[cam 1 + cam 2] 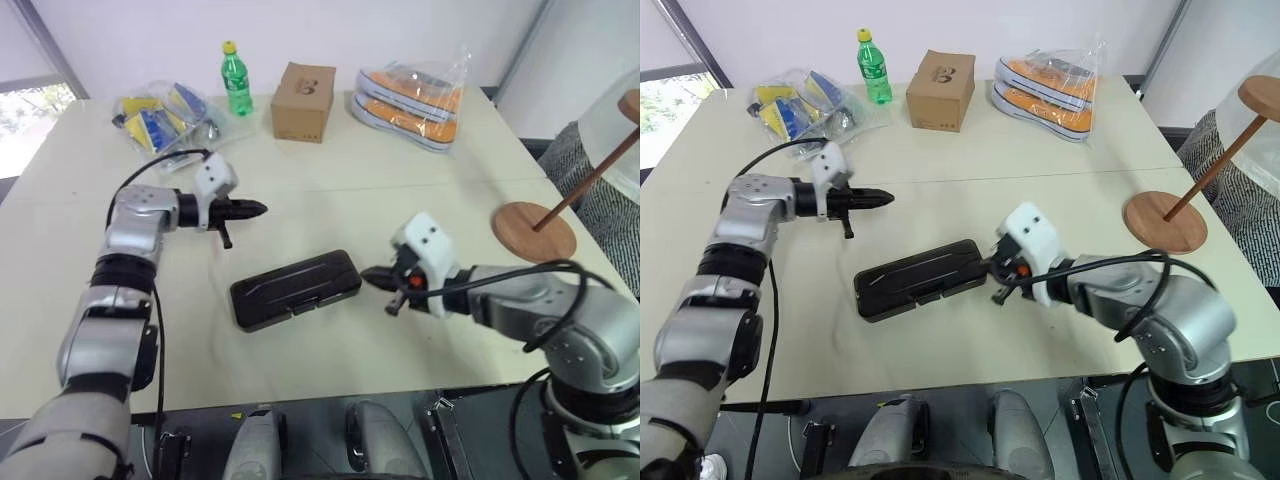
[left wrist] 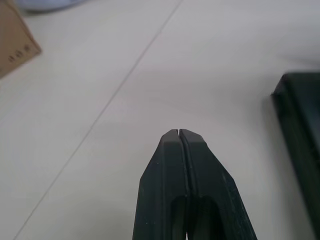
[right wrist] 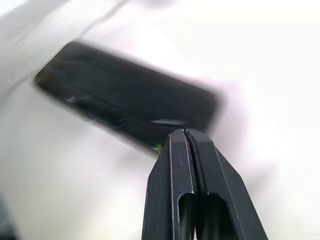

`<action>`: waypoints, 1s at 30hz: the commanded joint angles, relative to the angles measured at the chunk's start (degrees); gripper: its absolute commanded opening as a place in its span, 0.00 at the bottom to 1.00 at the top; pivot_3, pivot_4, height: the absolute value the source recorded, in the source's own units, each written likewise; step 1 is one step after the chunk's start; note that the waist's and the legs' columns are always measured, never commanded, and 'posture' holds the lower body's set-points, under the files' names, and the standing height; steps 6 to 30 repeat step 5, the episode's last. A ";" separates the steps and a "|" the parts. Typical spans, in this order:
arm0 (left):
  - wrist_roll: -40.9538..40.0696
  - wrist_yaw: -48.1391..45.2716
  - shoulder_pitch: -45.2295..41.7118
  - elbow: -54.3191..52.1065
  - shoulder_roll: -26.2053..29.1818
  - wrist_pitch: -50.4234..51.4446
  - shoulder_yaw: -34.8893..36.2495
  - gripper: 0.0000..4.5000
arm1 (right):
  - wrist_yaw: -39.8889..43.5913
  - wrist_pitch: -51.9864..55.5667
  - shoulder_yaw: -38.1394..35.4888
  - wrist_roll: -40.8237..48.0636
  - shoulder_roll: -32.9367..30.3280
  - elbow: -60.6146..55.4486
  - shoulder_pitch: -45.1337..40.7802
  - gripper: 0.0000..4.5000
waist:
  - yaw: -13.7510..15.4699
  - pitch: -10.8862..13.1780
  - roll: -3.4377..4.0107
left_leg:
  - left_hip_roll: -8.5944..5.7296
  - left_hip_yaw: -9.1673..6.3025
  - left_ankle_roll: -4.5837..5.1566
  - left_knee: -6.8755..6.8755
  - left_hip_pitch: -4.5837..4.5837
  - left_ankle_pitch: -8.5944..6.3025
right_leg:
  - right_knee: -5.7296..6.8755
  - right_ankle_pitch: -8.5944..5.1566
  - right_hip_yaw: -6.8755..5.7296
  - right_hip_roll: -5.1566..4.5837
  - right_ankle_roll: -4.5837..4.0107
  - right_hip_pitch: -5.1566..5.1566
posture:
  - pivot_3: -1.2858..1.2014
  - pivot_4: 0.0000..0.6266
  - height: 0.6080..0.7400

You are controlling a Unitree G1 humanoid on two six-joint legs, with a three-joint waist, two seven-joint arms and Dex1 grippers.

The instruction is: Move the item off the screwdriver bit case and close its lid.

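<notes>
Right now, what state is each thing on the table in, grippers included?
Case: lid shut, flat on the table, nothing on it.
Wooden stand: upright, off to the right of the case, apart from it.
Left gripper: shut, empty, above the table.
Right gripper: shut, empty, beside the case's right end.
Bottle: upright, capped.
Cardboard box: closed.

The screwdriver bit case lay flat and slightly angled at table centre, lid closed. The wooden stand stood upright near the table's right edge, well apart.
</notes>
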 commanded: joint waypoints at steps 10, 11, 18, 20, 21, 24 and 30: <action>-15.79 2.63 20.46 -39.23 8.56 27.34 8.85 0.00 | 12.01 -12.31 -6.47 -0.68 -11.66 -2.28 6.95 0.00 | 0.32 0.01 0.00 | 0.02 0.02 -0.03 -0.01 0.07 0.02 | 0.03 0.00 -0.02 0.06 -0.02 0.02 | 0.52 0.24 1.00; -15.79 2.63 20.46 -39.23 8.56 27.34 8.85 0.00 | 12.01 -12.31 -6.47 -0.68 -11.66 -2.28 6.95 0.00 | 0.32 0.01 0.00 | 0.02 0.02 -0.03 -0.01 0.07 0.02 | 0.03 0.00 -0.02 0.06 -0.02 0.02 | 0.52 0.24 1.00; -15.79 2.63 20.46 -39.23 8.56 27.34 8.85 0.00 | 12.01 -12.31 -6.47 -0.68 -11.66 -2.28 6.95 0.00 | 0.32 0.01 0.00 | 0.02 0.02 -0.03 -0.01 0.07 0.02 | 0.03 0.00 -0.02 0.06 -0.02 0.02 | 0.52 0.24 1.00; -15.79 2.63 20.46 -39.23 8.56 27.34 8.85 0.00 | 12.01 -12.31 -6.47 -0.68 -11.66 -2.28 6.95 0.00 | 0.32 0.01 0.00 | 0.02 0.02 -0.03 -0.01 0.07 0.02 | 0.03 0.00 -0.02 0.06 -0.02 0.02 | 0.52 0.24 1.00; -15.79 2.63 20.46 -39.23 8.56 27.34 8.85 0.00 | 12.01 -12.31 -6.47 -0.68 -11.66 -2.28 6.95 0.00 | 0.32 0.01 0.00 | 0.02 0.02 -0.03 -0.01 0.07 0.02 | 0.03 0.00 -0.02 0.06 -0.02 0.02 | 0.52 0.24 1.00; -15.79 2.63 20.46 -39.23 8.56 27.34 8.85 0.00 | 12.01 -12.31 -6.47 -0.68 -11.66 -2.28 6.95 0.00 | 0.32 0.01 0.00 | 0.02 0.02 -0.03 -0.01 0.07 0.02 | 0.03 0.00 -0.02 0.06 -0.02 0.02 | 0.52 0.24 1.00; -15.79 2.63 20.46 -39.23 8.56 27.34 8.85 0.00 | 12.01 -12.31 -6.47 -0.68 -11.66 -2.28 6.95 0.00 | 0.32 0.01 0.00 | 0.02 0.02 -0.03 -0.01 0.07 0.02 | 0.03 0.00 -0.02 0.06 -0.02 0.02 | 0.52 0.24 1.00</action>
